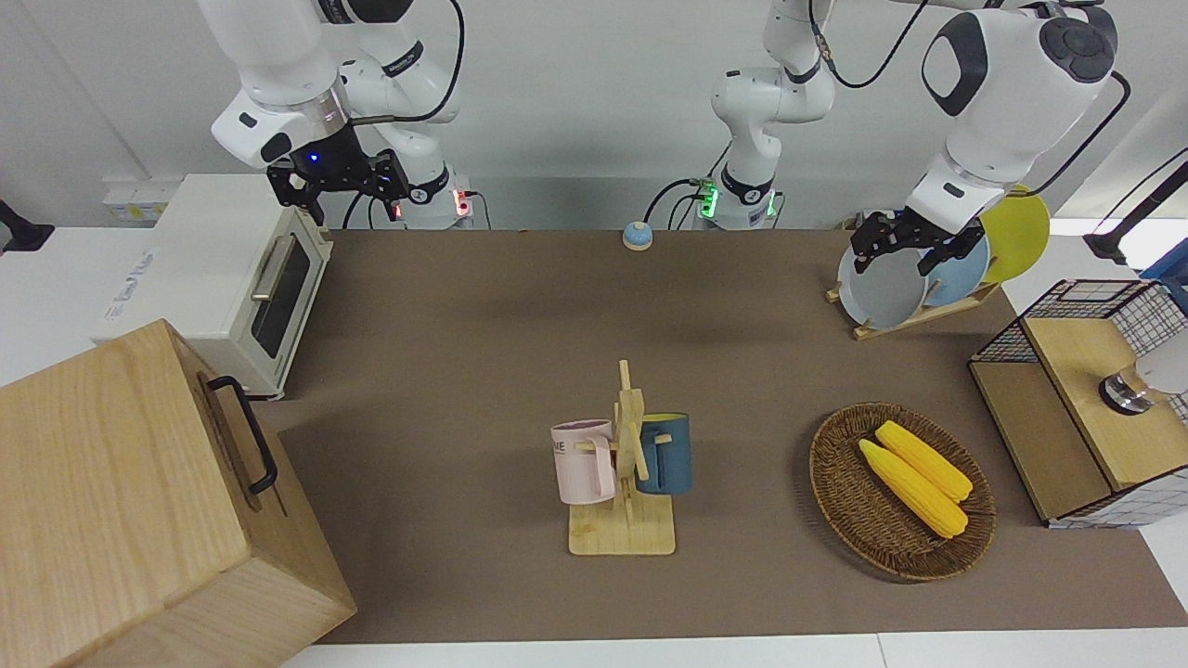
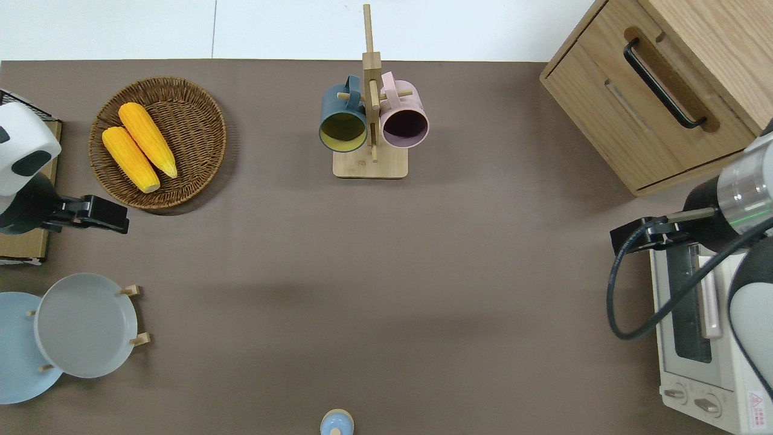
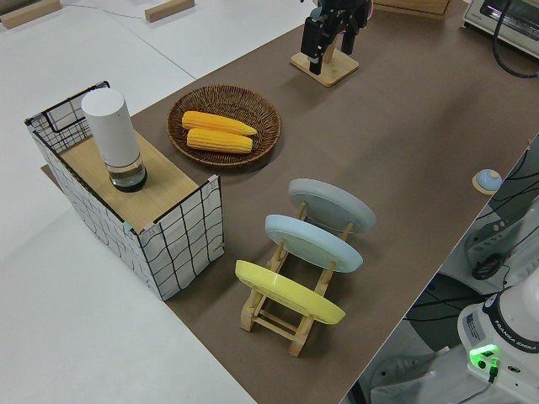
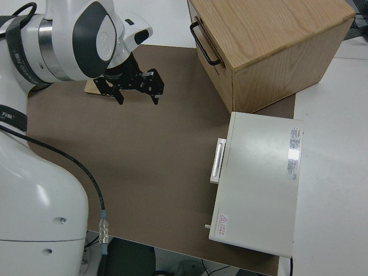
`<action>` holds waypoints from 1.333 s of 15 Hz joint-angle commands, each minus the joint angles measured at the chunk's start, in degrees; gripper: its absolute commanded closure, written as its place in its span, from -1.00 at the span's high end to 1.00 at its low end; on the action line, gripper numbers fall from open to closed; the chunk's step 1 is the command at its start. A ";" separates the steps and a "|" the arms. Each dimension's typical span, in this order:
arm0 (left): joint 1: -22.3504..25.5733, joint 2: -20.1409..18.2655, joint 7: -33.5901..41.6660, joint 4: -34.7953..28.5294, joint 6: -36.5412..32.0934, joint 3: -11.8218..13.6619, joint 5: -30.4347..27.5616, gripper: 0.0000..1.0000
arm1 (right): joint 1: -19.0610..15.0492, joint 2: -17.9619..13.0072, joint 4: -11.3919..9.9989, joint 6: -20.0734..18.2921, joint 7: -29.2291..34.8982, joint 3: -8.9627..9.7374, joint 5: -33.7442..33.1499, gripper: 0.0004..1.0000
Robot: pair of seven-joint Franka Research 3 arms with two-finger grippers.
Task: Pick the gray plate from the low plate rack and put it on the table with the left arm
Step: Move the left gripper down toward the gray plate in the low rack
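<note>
a large flat table covered in a matte brown mat with white edges is shown against a plain white wall, with two white robot arms mounted along its robot-side edge.

at the left arm's end of the table, near the robot-side corner, a small low plate rack of light natural wood carries three plates leaning on edge in a row. the round, plain pale gray plate is seated in the rack's slot toward the table's middle; a light blue plate is held in the middle slot and a yellow plate in the slot nearest the table's end.

the left arm's black gripper is seen in the air over bare mat between the rack and a round brown wicker basket, its fingers spread open and holding nothing. the right arm's gripper is parked, with fingers apart and empty.

two yellow corn cobs lie in the basket, near the edge farthest from the robots. a wooden mug stand at the middle of that edge carries a dark blue mug and a pink mug. a wooden cabinet with a black handle fills the corner at the right arm's end, with a white toaster oven nearer the robots. a wire-sided box with a white cylinder on it stands at the table's left-arm end. a small blue bell sits at the robot-side edge.
</note>
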 commanded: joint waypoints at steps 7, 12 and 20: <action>0.08 -0.13 -0.39 -0.34 -1.13 0.19 0.19 1.00 | -1.32 -0.12 0.41 -0.62 0.68 1.21 -0.37 0.97; -0.01 -0.74 -0.83 -1.38 -4.73 0.19 0.10 1.00 | -1.32 -0.12 0.41 -0.62 0.68 1.21 -0.37 0.97; -0.10 -12.33 -0.74 -17.20 0.97 0.19 0.10 1.00 | -1.32 -0.12 0.33 -0.62 0.68 1.21 -0.37 0.97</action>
